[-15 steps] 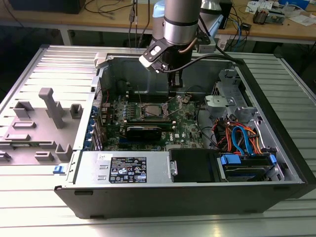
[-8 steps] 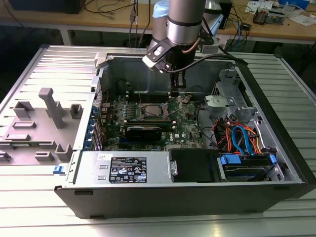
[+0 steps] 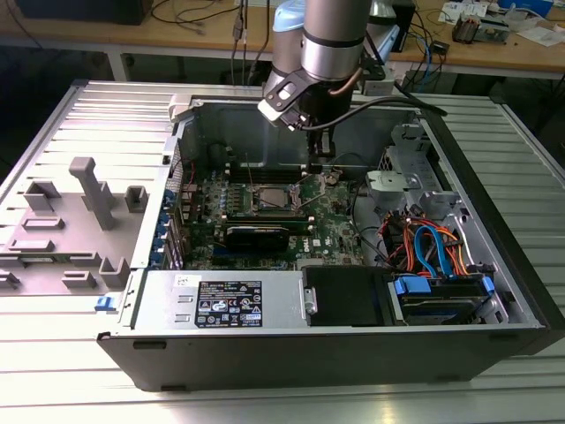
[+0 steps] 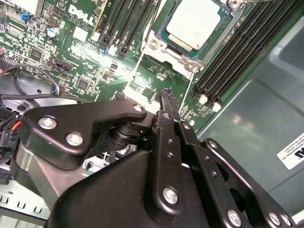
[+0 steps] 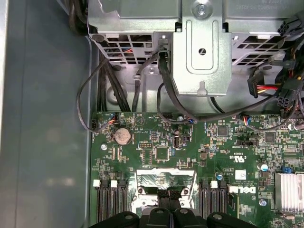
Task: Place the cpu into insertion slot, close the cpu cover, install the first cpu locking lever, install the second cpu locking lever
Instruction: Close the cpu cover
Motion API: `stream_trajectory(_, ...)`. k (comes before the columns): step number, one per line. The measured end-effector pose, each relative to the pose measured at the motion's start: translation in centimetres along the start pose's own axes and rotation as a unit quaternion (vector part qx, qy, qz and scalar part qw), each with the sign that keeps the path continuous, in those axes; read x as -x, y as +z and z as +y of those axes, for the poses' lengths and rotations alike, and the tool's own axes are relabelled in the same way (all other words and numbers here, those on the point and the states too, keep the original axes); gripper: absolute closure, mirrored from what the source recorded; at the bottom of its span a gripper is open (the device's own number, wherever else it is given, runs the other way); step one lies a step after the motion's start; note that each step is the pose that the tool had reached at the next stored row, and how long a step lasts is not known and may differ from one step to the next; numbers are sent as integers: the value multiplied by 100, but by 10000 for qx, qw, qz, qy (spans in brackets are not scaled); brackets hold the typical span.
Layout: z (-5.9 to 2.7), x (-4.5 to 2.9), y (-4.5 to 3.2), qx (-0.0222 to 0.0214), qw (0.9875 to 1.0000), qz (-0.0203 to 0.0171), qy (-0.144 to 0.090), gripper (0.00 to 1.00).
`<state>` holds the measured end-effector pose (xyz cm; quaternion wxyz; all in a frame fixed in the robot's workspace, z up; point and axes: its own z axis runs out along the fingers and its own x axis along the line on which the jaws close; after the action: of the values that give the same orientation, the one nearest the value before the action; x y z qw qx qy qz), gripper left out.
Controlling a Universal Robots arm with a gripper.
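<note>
end effector [image 4: 166, 92]: fingers pressed together, nothing visibly gripped, hovering just beside the socket | cpu [image 4: 194, 23]: sitting in the insertion slot [image 4: 160, 33] | risk: imo a sideways slip gouges the motherboard [image 4: 85, 71]

The cpu [image 4: 194, 23] in the insertion slot [image 4: 160, 38] on the motherboard [image 4: 85, 66] (memory slots [image 4: 124, 23] on both sides of it)

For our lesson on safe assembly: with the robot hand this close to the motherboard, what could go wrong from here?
1. The hand sits close above the motherboard beside the cpu; a slip could scrape small board parts.
2. Loose black cables lie near the board edge and might snag it.
</note>
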<state>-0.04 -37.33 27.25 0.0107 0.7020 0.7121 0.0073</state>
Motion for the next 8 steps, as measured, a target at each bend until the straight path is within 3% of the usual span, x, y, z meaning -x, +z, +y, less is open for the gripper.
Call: stream_trajectory(8, 29, 0, 2, 0, 10000, 0, 0, 89)
